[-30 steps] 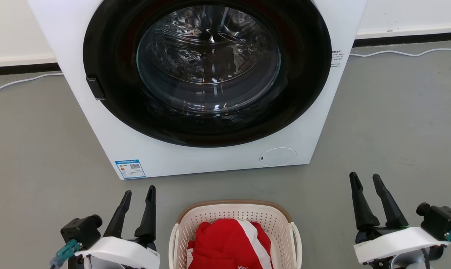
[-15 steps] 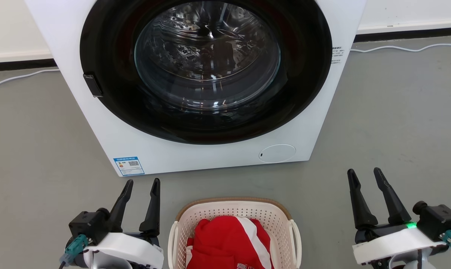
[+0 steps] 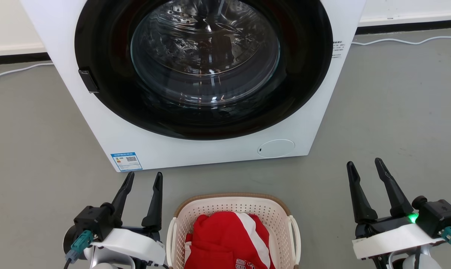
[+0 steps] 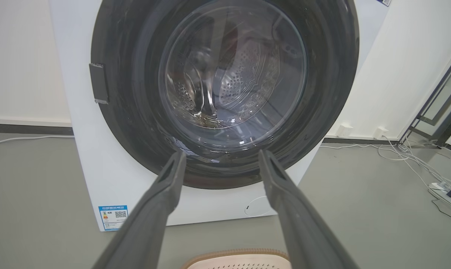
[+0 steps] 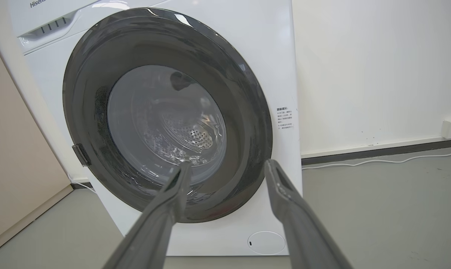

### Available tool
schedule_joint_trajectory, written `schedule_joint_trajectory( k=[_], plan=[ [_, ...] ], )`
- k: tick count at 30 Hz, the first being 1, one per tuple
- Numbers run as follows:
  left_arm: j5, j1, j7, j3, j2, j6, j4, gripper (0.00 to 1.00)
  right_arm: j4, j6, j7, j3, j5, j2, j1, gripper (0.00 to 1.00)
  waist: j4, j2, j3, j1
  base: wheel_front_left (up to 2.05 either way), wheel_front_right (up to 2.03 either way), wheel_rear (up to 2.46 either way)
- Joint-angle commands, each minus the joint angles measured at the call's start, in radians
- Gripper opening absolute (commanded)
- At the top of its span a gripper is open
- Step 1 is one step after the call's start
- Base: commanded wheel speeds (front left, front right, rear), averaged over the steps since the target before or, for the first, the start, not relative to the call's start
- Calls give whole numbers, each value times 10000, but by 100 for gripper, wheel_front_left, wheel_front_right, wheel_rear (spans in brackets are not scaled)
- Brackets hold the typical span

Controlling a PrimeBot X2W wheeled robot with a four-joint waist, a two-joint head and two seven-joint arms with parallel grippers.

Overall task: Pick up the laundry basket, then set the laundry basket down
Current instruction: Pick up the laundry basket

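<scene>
Cream laundry basket [image 3: 231, 207] — beside left pincer [image 3: 145, 175]

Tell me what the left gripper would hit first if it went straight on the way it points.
The left gripper would probably meet the washing machine's door near its lower edge; the gap between looks free.
</scene>
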Motion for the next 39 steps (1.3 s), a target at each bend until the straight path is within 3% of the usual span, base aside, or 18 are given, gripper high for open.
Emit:
schedule_joint_trajectory(
  k=[1,24,39],
  plan=[
    [8,-458,-61,281,109,-60,-245,100,-282,73,-141,178,-94,-146,-454,100,-3,0,15,0,0,0,0],
    [-270,-1027,-61,535,105,-60,495,100,-264,73,-141,106,-34,-168,-878,100,-421,0,1473,0,0,0,0],
    [-558,-2162,-61,1108,181,-60,2685,100,-437,73,-141,320,151,-245,-1508,100,-646,0,3351,0,0,0,0]
  ],
)
